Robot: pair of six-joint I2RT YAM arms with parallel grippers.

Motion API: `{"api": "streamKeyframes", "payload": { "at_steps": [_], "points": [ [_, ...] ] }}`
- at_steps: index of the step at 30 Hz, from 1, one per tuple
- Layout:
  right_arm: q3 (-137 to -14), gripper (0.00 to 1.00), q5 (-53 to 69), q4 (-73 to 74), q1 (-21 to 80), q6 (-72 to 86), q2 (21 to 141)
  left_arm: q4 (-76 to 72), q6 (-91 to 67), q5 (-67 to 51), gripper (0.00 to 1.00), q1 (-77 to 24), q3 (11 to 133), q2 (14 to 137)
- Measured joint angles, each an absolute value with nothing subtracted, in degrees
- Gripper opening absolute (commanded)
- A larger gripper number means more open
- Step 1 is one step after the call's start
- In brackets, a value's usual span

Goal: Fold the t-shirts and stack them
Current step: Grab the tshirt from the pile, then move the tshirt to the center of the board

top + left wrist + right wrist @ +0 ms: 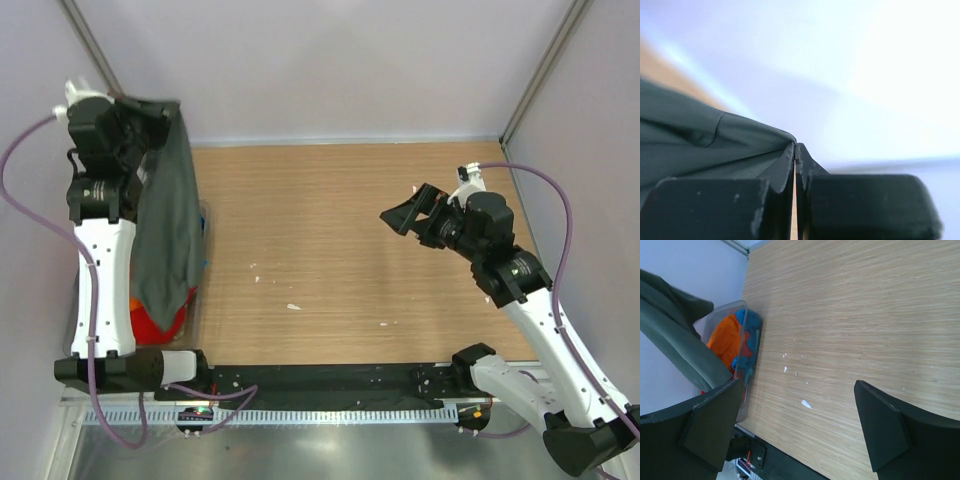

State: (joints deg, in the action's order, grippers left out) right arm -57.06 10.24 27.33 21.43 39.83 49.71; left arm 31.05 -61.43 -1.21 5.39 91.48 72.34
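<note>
A plain dark grey-green cloth t-shirt (pixel 170 220) is held up at the far left corner of the light wooden worktop (pixel 350 200). It is gripped by its top edge in the left gripper (pixel 150 110), and it hangs down in a long drape along the left edge. In the left wrist view the two black fingers are seen pressed together, with a fold of the dark fabric (pixel 700 145) clamped at their tips, so the left gripper (pixel 796 145) is clenched on the shirt. The lower end of the shirt reaches down into a translucent grey plastic bin (pixel 725 310), which is set against the left edge of the worktop. Inside the bin a bright orange t-shirt (pixel 725 340), a blue t-shirt (pixel 752 325) and a red t-shirt (pixel 162 324) are seen bunched together, unfolded. The right gripper (pixel 405 203) is held in the air above the right half of the worktop, well apart from the bin and from all the shirts. Its black fingers are spread wide and nothing is held between them, as is shown in the right wrist view (pixel 796 387). A few small white specks (pixel 293 306) are scattered on the bare wood near the middle. A black strip (pixel 330 380) is laid along the near edge, between the two arm bases.
</note>
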Motion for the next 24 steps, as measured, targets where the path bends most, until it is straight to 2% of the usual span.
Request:
{"api": "streamKeyframes", "payload": {
  "at_steps": [4, 8, 12, 16, 19, 20, 22, 23, 24],
  "points": [
    [-58.8, 1.0, 9.9, 27.3, 21.4, 39.8, 49.2, 22.4, -63.0, -7.3, 0.0, -5.3, 108.1, 78.6],
    [-59.2, 1.0, 9.1, 27.2, 21.4, 39.8, 47.5, 18.0, -61.4, -11.7, 0.0, -16.9, 110.8, 78.6],
    [-59.1, 1.0, 8.0, 27.2, 21.4, 39.9, 46.6, 16.3, -59.7, -13.6, 0.0, -19.4, 100.2, 72.9],
    [-58.6, 0.99, 4.3, 27.9, 21.4, 40.2, 46.5, 13.7, -57.9, -16.4, 0.01, -19.6, 78.8, 65.3],
    [-57.1, 0.99, -0.1, 29.3, 21.4, 40.6, 47.2, 13.2, -56.7, -18.3, 0.09, -20.2, 62.6, 63.3],
    [-56.5, 0.99, -1.0, 29.5, 21.4, 40.6, 47.6, 13.0, -56.4, -18.8, 0.18, -20.6, 56.4, 63.7],
    [-55.1, 0.98, -3.0, 30.3, 21.4, 40.7, 49.1, 15.6, -55.5, -19.4, 0.29, -21.1, 47.0, 65.3],
    [-54.4, 0.98, -4.0, 30.8, 21.4, 40.7, 50.2, 17.8, -54.8, -19.4, 0.41, -21.4, 43.5, 66.0],
    [-53.8, 0.97, -4.9, 31.0, 21.4, 40.7, 51.2, 20.6, -53.9, -19.0, 0.47, -21.6, 40.5, 66.4]
  ]
}}
